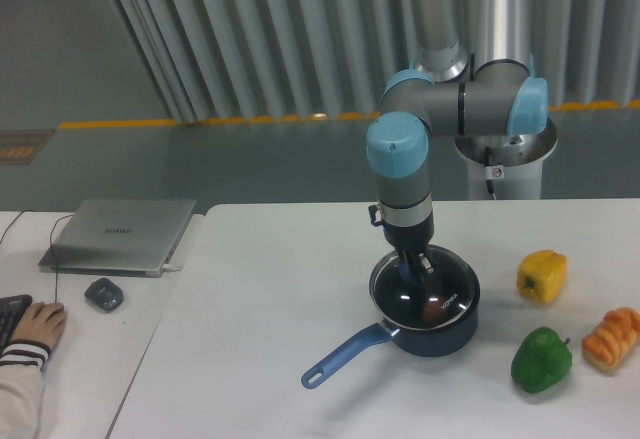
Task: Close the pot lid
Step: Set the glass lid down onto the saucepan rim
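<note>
A small dark blue pot (pixel 440 337) stands on the white table (pixel 280 289), its lighter-blue handle (pixel 345 356) pointing front left. The glass lid (pixel 452 289) with a silver rim sits off-centre to the left on the pot, not yet seated. Something reddish shows through the glass inside. My gripper (pixel 416 275) points straight down over the lid's centre, its fingers at the knob. The knob itself is hidden by the fingers, so I cannot tell whether they grip it.
A yellow pepper (pixel 541 276), a green pepper (pixel 541 360) and a bread-like item (pixel 613 337) lie right of the pot. A closed laptop (pixel 122 233), a mouse (pixel 103 293) and a person's hand (pixel 38 325) are on the left desk.
</note>
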Tool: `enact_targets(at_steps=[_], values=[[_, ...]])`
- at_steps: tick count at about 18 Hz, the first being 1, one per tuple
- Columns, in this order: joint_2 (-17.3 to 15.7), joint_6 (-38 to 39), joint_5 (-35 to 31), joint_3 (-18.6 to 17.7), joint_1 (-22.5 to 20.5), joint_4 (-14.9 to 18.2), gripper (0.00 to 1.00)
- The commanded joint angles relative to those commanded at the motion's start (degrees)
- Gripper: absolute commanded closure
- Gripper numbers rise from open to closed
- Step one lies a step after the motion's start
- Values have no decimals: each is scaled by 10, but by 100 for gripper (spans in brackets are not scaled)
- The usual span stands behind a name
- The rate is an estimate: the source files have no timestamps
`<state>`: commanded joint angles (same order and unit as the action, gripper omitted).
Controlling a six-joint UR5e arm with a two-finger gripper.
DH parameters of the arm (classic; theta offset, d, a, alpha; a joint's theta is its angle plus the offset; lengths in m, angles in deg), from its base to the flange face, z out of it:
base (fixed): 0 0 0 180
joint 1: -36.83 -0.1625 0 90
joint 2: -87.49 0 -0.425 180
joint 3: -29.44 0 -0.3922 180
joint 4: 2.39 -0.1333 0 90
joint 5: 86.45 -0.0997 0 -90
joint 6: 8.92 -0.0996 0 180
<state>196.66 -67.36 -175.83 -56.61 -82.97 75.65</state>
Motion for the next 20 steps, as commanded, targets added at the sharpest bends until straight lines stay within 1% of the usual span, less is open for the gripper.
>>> enact_targets(at_steps=[7,8,9,10,11,12,13,18,20], values=[[3,-5,-20,-6,-2,-3,77],[3,-4,-20,-7,-2,-3,76],[3,-3,-20,-4,-2,-3,72],[2,-4,-20,-5,-2,-4,54],[1,-2,-21,-7,-1,-4,49],[2,-3,-22,-9,0,-6,23],[2,-2,-22,-10,2,-9,0],[3,0,-33,-13,4,-11,0],[4,4,-33,-12,12,-11,0]])
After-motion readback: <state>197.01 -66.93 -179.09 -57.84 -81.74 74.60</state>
